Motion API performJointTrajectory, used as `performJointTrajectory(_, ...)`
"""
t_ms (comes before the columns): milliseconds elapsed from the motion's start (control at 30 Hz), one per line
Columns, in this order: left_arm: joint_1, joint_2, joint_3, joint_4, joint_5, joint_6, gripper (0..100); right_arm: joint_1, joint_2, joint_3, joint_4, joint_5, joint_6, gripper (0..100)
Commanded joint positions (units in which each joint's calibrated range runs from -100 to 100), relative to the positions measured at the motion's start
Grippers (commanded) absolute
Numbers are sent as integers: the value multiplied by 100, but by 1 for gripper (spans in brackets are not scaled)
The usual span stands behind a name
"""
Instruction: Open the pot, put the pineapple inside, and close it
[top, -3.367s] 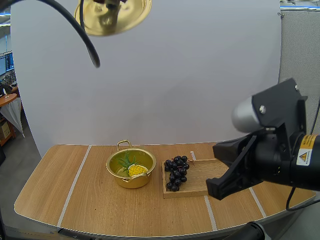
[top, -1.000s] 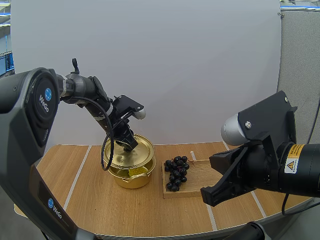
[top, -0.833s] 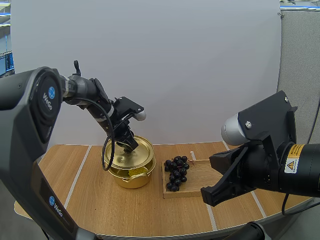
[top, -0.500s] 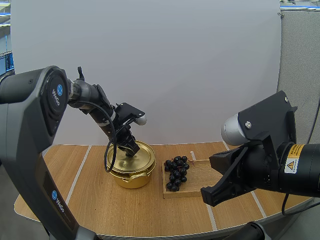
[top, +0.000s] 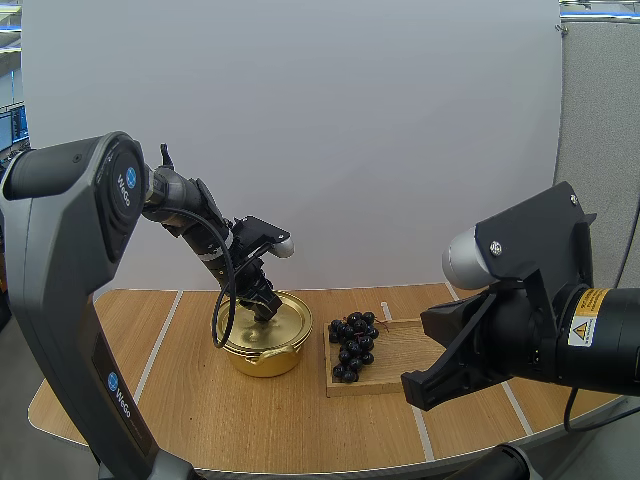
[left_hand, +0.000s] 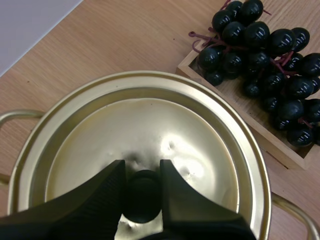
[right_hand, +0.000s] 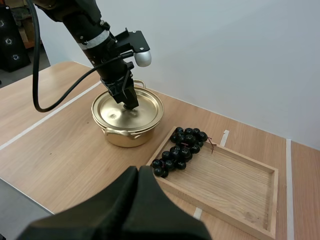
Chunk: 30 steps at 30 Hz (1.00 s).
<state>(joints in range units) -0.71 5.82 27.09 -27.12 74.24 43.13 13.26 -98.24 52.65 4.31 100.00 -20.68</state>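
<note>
The gold pot (top: 262, 352) (right_hand: 123, 134) stands on the table with its gold lid (top: 270, 322) (left_hand: 140, 150) (right_hand: 128, 111) lying flat on its rim. My left gripper (top: 264, 309) (left_hand: 142, 187) is shut on the lid's black knob (left_hand: 142, 196), pinched between the two fingertips. The pineapple is hidden under the lid. My right gripper (top: 432, 380) (right_hand: 139, 172) hangs shut above the table's front right, its fingers together as one dark wedge, away from the pot.
A wooden tray (top: 400, 352) (right_hand: 235, 182) lies right of the pot. A bunch of dark grapes (top: 352, 344) (left_hand: 265, 60) (right_hand: 181, 149) rests over its left end, close to the pot's rim. White tape lines cross the table (top: 200, 410).
The left arm brought the lid down from high above, tilted over the pot a second ago, and it now lies level on the rim. The pineapple is covered. The right arm shifted only slightly.
</note>
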Motion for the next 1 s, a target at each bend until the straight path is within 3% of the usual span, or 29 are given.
performJointTrajectory(0, 3, 37, 0, -203, -12, 29, 25, -22, -46, 15, -1, 0, 18, 0)
performJointTrajectory(100, 3, 37, 0, -218, 121, 29, 71, -22, -46, 15, -1, 0, 18, 0)
performJointTrajectory(133, 3, 37, 0, -237, 121, 29, 91, -22, -46, 15, -1, 0, 18, 0)
performJointTrajectory(167, 3, 37, 0, -249, 121, 29, 100, -22, -46, 15, -1, 0, 18, 0)
performJointTrajectory(567, 3, -307, -68, -261, 443, 9, 100, -22, -46, 15, -1, 0, 18, 0)
performJointTrajectory(967, 3, -2400, -826, -144, 2006, -213, 100, -22, -46, 15, -1, 0, 18, 0)
